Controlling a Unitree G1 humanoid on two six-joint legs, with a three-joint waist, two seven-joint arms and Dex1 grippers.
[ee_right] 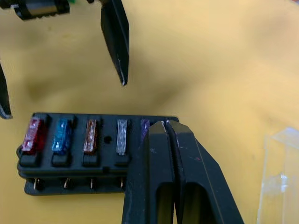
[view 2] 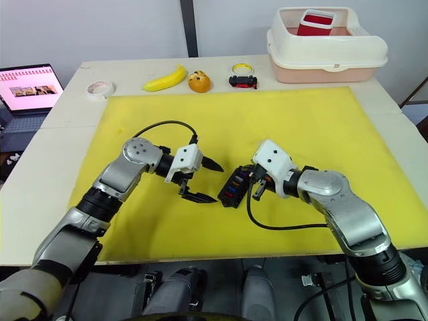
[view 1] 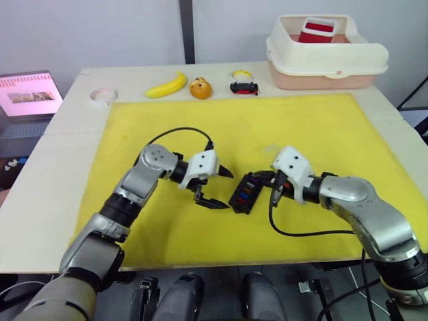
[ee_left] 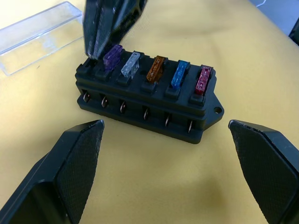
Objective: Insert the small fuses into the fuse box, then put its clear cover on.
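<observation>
The black fuse box (ee_left: 145, 100) lies on the yellow mat (view 1: 301, 127) between my two grippers. Several small fuses stand in its upper row: purple (ee_left: 112, 56), grey-clear (ee_left: 131, 64), brown (ee_left: 156, 67), blue (ee_left: 180, 73) and red (ee_left: 204, 78). My right gripper (ee_right: 166, 123) is shut, its tips pressing down on the box's end slot beside the purple fuse; nothing shows between them. My left gripper (view 1: 223, 188) stands wide open just left of the box, not touching it. The clear cover (ee_left: 37, 37) lies flat on the mat behind the box.
A cream tub (view 1: 328, 63) holding a red item stands at the back right. Along the back edge lie a banana (view 1: 167, 85), an orange object (view 1: 200, 88), a small black item (view 1: 244, 87) and a tape roll (view 1: 102, 96). A laptop (view 1: 27, 93) sits far left.
</observation>
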